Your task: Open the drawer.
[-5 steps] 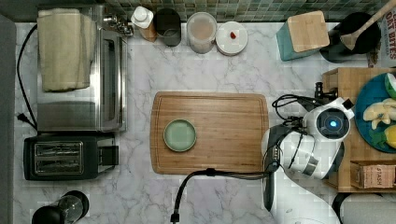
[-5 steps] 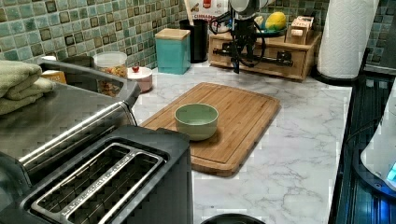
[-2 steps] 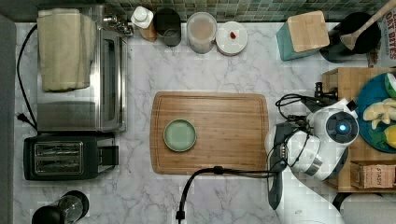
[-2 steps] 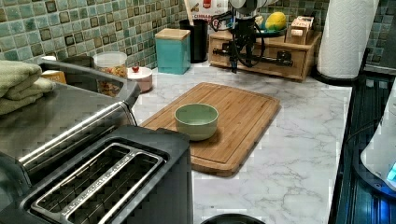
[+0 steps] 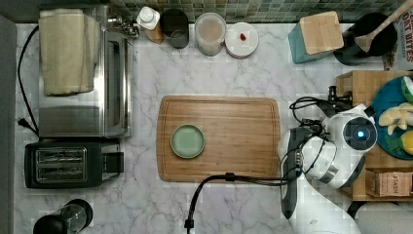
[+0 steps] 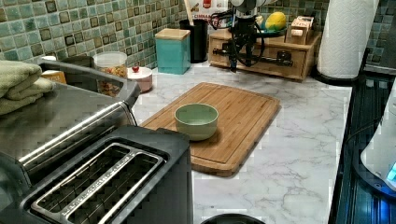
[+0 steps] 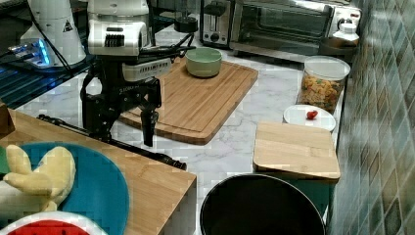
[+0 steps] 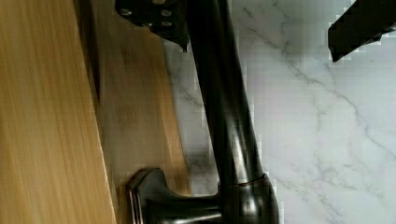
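Fingers [image 7: 148, 128] of the gripper [image 7: 128, 128] hang spread, pointing down at the drawer [image 6: 261, 58], one on each side of its black bar handle [image 8: 224, 116] without pinching it. In the wrist view one finger sits against the wooden front, the other over the marble counter [image 8: 317, 130], with the bar between them. The drawer sits in a wooden stand beneath the fingers, its front facing the cutting board [image 5: 219, 139], where a green bowl [image 5: 187, 141] rests well apart.

Bowl [image 5: 187, 141] on cutting board [image 5: 243, 122] — off-centre.
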